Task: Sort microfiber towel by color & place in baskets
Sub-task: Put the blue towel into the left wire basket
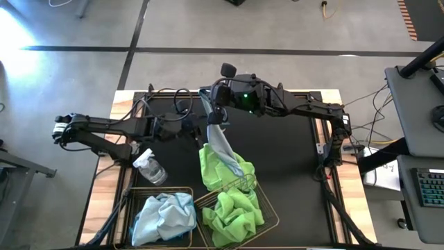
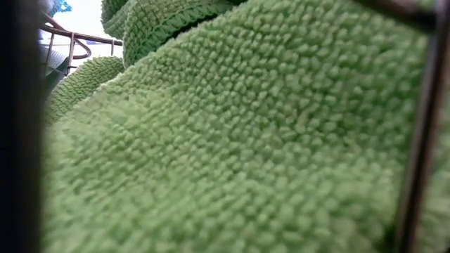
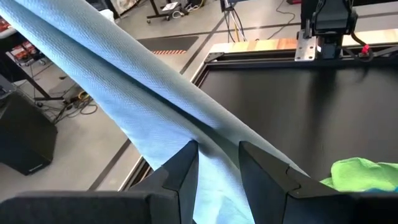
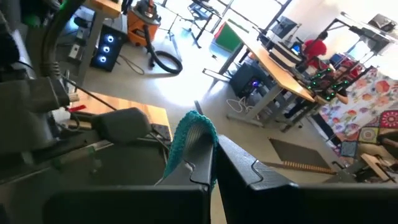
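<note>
Blue towel [image 1: 220, 142], stretched above the mat from the right gripper [image 1: 208, 97] clamped on its corner, the left gripper [image 3: 217, 168] open beside its middle, remains unsorted alongside one green towel [image 1: 216, 167] draped outside the baskets [image 1: 201, 201], which already hold blue and green cloths.

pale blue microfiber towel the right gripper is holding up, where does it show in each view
High view: pale blue microfiber towel hangs at centre, from the right gripper down past the left gripper.
Low view: not in it; only green cloth.
Left wrist view: stretched diagonally behind the left gripper's fingers.
Right wrist view: its teal edge pinched at centre.
Shared landmark: black mat.
</note>
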You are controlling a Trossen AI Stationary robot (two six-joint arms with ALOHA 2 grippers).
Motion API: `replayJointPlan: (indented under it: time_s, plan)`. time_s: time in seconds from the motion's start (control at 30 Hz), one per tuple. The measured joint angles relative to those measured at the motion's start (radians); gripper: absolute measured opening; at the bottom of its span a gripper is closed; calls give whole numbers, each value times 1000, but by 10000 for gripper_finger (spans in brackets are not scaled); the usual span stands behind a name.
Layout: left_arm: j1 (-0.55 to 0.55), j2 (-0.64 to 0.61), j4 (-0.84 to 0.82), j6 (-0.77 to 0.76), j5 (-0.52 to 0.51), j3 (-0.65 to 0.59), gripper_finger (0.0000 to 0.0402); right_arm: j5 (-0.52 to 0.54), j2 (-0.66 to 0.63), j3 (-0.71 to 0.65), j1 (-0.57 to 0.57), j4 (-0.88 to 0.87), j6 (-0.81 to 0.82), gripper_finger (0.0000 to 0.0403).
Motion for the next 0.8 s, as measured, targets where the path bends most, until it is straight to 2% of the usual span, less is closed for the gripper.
replayJointPlan:
  time_s: [0.27,0.57,0.8]
  plan:
    - [41,2,7,2,-1,0,101,-20,0,1,10,5,12,9]
    - [83,4,7,0,-2,0,100,-115,0,1,16,2,41,9]
    - [90,4,7,-3,-6,0,100,-122,0,1,16,-8,45,9]
